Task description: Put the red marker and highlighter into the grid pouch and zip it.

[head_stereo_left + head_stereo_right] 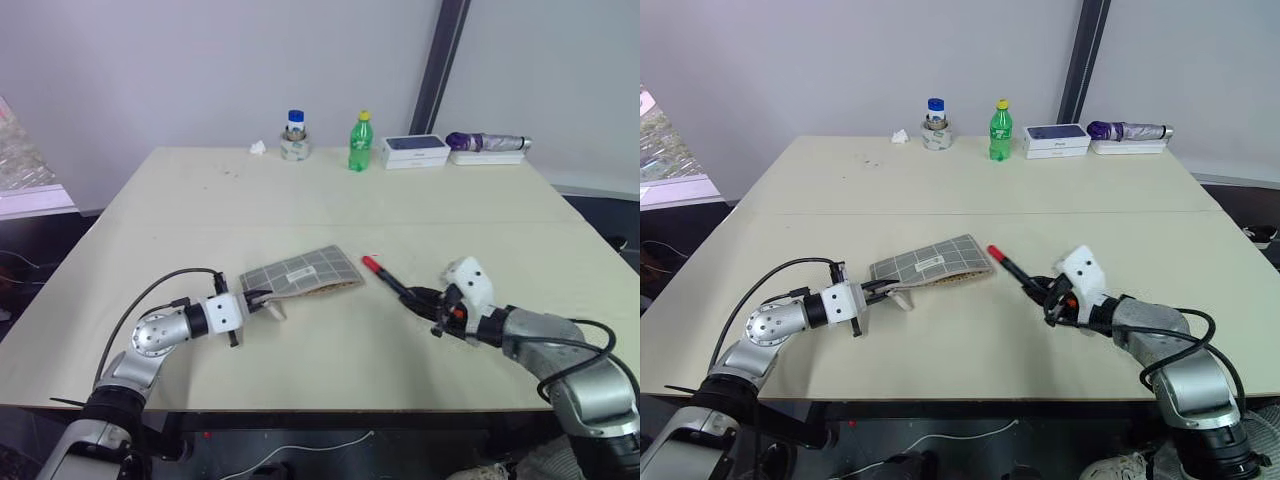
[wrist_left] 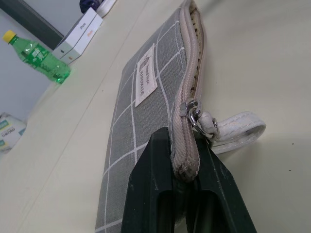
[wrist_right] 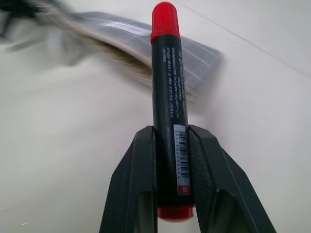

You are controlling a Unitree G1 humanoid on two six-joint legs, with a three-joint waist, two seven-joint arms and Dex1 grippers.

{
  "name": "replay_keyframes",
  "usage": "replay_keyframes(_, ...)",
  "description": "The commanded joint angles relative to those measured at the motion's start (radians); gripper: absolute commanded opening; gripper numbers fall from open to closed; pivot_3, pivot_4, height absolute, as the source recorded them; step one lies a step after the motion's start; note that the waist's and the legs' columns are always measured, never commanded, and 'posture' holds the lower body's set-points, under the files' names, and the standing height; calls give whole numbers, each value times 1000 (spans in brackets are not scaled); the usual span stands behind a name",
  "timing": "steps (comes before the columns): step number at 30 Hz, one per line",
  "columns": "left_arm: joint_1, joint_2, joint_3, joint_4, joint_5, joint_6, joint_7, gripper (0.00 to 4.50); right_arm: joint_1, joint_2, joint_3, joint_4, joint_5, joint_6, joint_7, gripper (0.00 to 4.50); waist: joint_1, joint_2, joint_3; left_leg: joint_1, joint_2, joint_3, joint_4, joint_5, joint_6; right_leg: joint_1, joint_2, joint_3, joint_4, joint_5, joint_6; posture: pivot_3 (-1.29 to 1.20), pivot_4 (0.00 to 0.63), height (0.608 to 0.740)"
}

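The grid pouch (image 1: 303,272) lies mid-table; your left gripper (image 2: 187,167) clamps its zip-end corner. Just right of it, your right gripper (image 3: 171,160) pinches the red marker (image 1: 385,277), bare table around.

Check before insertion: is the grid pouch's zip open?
Open: grid pouch zip's edges gape beyond the slider, lining visible.

Grid pouch (image 1: 303,273): flat grey fabric with white grid lines and a small white label, lying on the desk (image 1: 330,215), its zip edge partly open. Red marker (image 3: 168,97): black barrel, red cap pointing toward the pouch, raised off the desk just beside it.
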Motion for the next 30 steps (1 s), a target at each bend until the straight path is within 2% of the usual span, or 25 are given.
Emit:
replay_keyframes(1, -4, 0, 14, -45, -35, 2, -7, 0, -32, -31, 77, 16, -76, -185, 71, 374, -1, 0, 0, 0, 0, 0, 0, 0, 0, 0, 0, 0, 0, 0, 0, 0, 150, 740)
replay_keyframes(5, -13, -25, 16, -78, -65, 35, -6, 0, -104, -19, 189, 186, -223, -360, 67, 374, -1, 0, 0, 0, 0, 0, 2, 0, 0, 0, 0, 0, 0, 0, 0, 0, 150, 740)
replay_keyframes(8, 0, -40, 23, -127, -96, 62, -6, 0, -157, 36, 201, 281, -257, -387, 5, 374, 1, 0, 0, -1, 0, 0, 3, 0, 0, 0, 0, 0, 1, 0, 0, 0, 150, 740)
replay_keyframes(15, 24, -26, 18, -192, -102, 93, -24, 0, -248, 100, 203, 329, -257, -404, -6, 374, -1, 0, 0, -1, 1, 0, 4, 0, 0, 0, 1, 0, 1, 0, 0, 0, 150, 740)
replay_keyframes(20, -1, -60, 5, -248, -125, 154, -30, 0, -282, 124, 320, 363, -382, -500, 1, 374, 2, 0, 0, -2, 1, 0, 5, 0, 0, 0, 1, 0, 1, 0, 0, 0, 150, 740)
replay_keyframes(23, -7, -78, -21, -306, -116, 181, -43, 0, -328, 143, 424, 414, -532, -635, -35, 374, 1, 0, 0, -2, 0, 0, 6, 0, 0, 0, 1, 0, 1, 0, 0, 0, 150, 740)
replay_keyframes(30, 12, -70, 11, -337, -174, 195, -89, 0, -378, 216, 482, 499, -626, -750, -77, 374, -5, 0, 0, -2, 1, 0, 6, 0, -1, -1, 2, 0, 1, 0, 0, 0, 150, 740)
